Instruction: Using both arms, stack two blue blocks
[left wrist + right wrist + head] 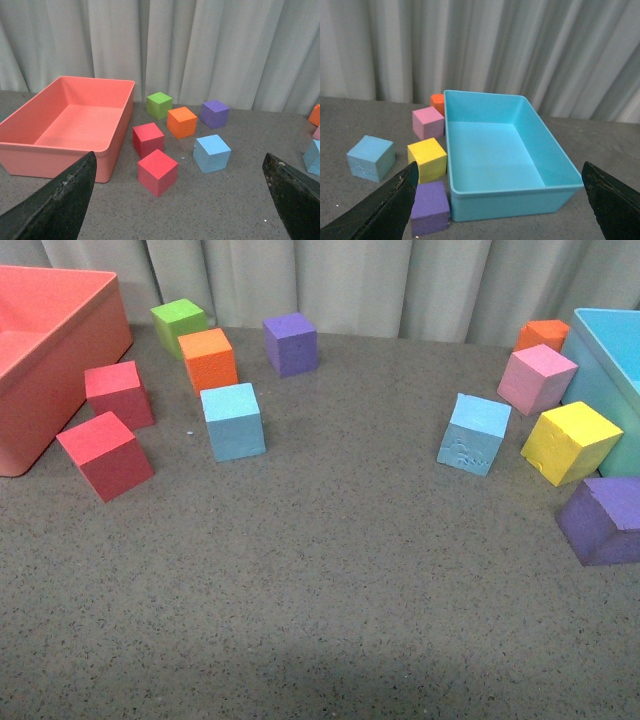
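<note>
- My left pincer (179,157) and right pincer (499,165) both gape wide, holding nothing.
- One blue block (233,421) sits left on the grey worktop (330,580), just in front of an orange cube (208,358).
- The scuffed blue block (474,434) sits well apart, to the right, near a yellow cube (570,443).

Across the top of your front view hangs a pale grey-white curtain (350,285) in soft vertical folds; it spans the full width of the frame and comes down to the work surface; below it you see a dark grey, finely speckled tabletop (330,590) filling the rest of the frame; the light is soft and even; a darker shadow band (320,685) lies along the bottom edge; both wrist views show the same curtain and surface.
</note>
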{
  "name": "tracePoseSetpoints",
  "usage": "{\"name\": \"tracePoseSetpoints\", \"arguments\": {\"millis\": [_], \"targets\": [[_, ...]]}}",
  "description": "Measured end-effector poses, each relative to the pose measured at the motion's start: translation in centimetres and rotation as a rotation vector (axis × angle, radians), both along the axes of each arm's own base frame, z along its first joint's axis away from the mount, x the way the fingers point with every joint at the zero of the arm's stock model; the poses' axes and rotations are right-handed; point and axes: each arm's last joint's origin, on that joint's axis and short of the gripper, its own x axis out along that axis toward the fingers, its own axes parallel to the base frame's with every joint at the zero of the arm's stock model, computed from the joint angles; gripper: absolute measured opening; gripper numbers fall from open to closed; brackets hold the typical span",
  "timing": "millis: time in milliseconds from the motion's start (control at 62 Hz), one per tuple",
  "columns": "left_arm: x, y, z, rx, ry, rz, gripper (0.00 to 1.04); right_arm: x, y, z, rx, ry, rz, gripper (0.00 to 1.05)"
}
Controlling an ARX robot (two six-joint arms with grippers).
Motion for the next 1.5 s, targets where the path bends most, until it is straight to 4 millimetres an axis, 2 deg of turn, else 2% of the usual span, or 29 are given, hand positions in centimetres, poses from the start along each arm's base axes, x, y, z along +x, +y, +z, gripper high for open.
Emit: {"name": "tracePoseSetpoints", "arguments": {"millis": [65, 145, 210, 242, 419, 516, 613, 726, 887, 1145, 1468, 1500], "targets": [[0.0, 0.0, 0.0, 0.000, 0.000, -0.001, 0.98, 2.0, 0.2, 0.7, 0.040, 0.042, 0.054, 0.95], [0.0, 0.0, 0.0, 0.000, 0.000, 0.000, 0.98, 5.9, 0.8, 1.5, 0.109, 0.113, 0.104, 0.95], [0.0, 0.0, 0.0, 0.000, 0.000, 0.000, 0.98, 8.8, 1.3, 1.4, 0.158, 0.202, 0.137, 0.95], [0.0, 0.0, 0.0, 0.000, 0.000, 0.000, 0.98, 10.9, 1.8, 1.1, 0.187, 0.260, 0.155, 0.95], [0.0, 0.0, 0.0, 0.000, 0.000, -0.001, 0.98, 18.8, 4.0, -0.1, 0.284, 0.489, 0.161, 0.95], [0.0, 0.0, 0.0, 0.000, 0.000, 0.000, 0.98, 23.6, 6.2, -1.4, 0.385, 0.647, 0.164, 0.95], [0.0, 0.0, 0.0, 0.000, 0.000, -0.001, 0.98, 26.5, 8.2, -3.2, 0.435, 0.779, 0.118, 0.95], [0.0, 0.0, 0.0, 0.000, 0.000, 0.000, 0.98, 28.3, 9.2, -5.3, 0.441, 0.884, 0.042, 0.95], [0.0, 0.0, 0.0, 0.000, 0.000, -0.001, 0.98, 29.8, 9.5, -7.4, 0.422, 0.928, -0.005, 0.95], [0.0, 0.0, 0.0, 0.000, 0.000, 0.000, 0.98, 32.0, 9.6, -8.1, 0.430, 0.929, -0.007, 0.95], [0.0, 0.0, 0.0, 0.000, 0.000, 0.000, 0.98, 34.1, 9.6, -10.7, 0.402, 1.015, -0.041, 0.95], [0.0, 0.0, 0.0, 0.000, 0.000, 0.000, 0.98, 34.2, 9.5, -10.8, 0.403, 1.020, -0.045, 0.92]]}}
